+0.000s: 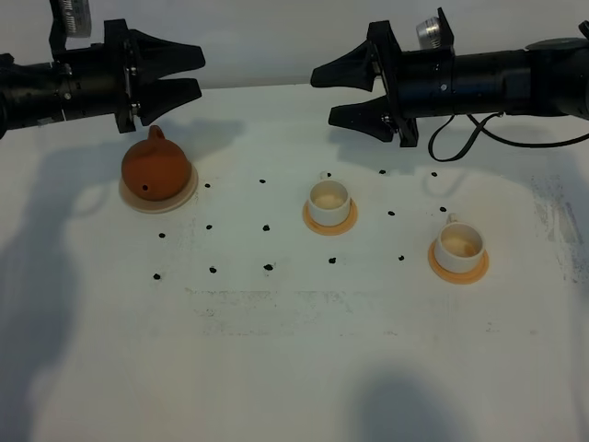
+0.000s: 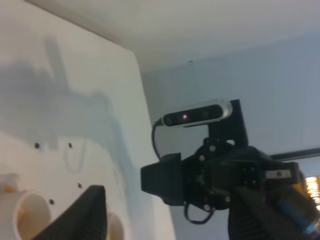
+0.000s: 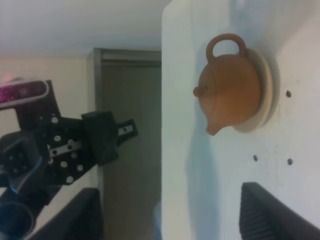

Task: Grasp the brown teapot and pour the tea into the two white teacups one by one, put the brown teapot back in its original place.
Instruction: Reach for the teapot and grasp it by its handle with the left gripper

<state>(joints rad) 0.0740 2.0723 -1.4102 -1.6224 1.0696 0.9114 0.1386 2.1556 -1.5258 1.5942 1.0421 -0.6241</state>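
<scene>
Brown teapot [image 1: 156, 168] covers most of cream coaster [image 1: 190, 192]; left wrist view crops teacup [image 2: 27, 215].

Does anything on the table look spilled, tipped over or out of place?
Nothing stands out. The brown teapot sits upright on its cream coaster; the middle teacup and the right teacup stand upright on their orange coasters. No spill shows.

brown teapot [image 3: 231, 95] upright on cream coaster [image 3: 268, 100], dotted white table [image 3: 300, 155], right claw [image 3: 170, 200] spread wide
</scene>
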